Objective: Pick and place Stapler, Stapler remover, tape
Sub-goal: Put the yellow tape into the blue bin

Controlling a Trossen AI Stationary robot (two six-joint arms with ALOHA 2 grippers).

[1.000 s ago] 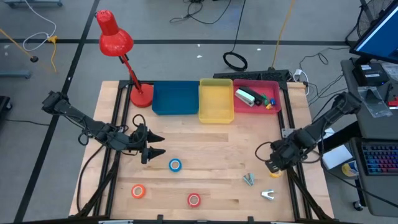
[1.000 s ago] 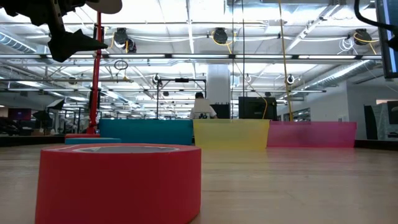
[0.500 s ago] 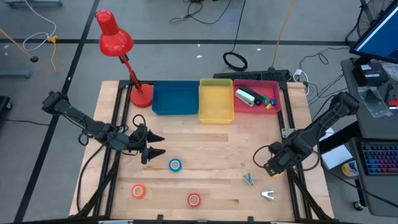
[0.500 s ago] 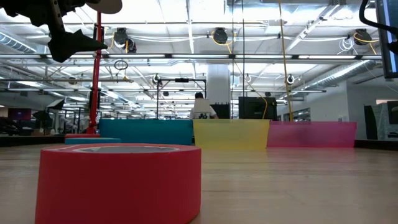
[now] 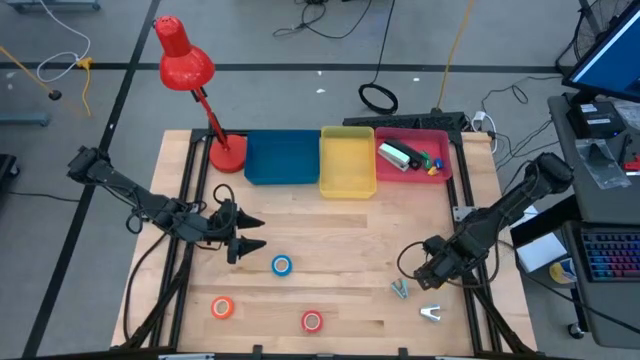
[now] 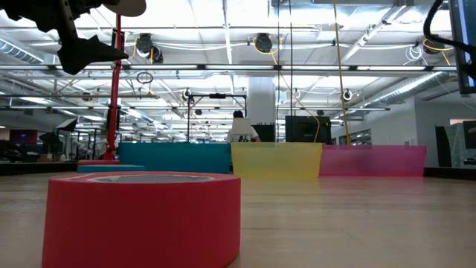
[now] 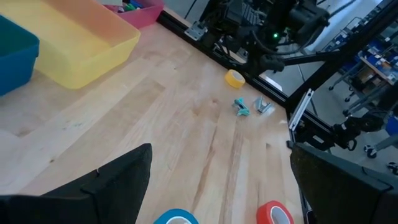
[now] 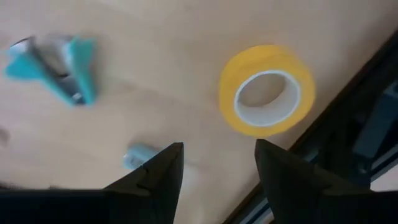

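Observation:
My right gripper [image 5: 422,272] [image 8: 217,149] hangs open at the table's near right, pointing steeply down, with nothing between its fingers. Just beyond its fingertips the yellow tape [image 8: 267,90] [image 7: 234,78] lies flat by the table's right edge. A teal stapler remover [image 5: 400,289] [image 8: 67,70] lies nearby, with a silver one [image 5: 431,313] beside it. The blue tape [image 5: 281,265], orange tape [image 5: 222,308] and red tape [image 5: 312,321] [image 6: 141,216] lie flat near the front. The stapler [image 5: 397,154] lies in the pink bin [image 5: 443,137]. My left gripper [image 5: 248,234] waits open at the left.
Blue [image 5: 281,158], yellow [image 5: 347,160] and pink bins stand in a row along the far edge. A red desk lamp [image 5: 186,62] stands at the far left on its base [image 5: 227,155]. Bare wood lies between the bins and the tape rolls.
My right gripper has sunk and gone toward the table's left and near edge, closing on the teal stapler remover. The yellow tape stays on the table.

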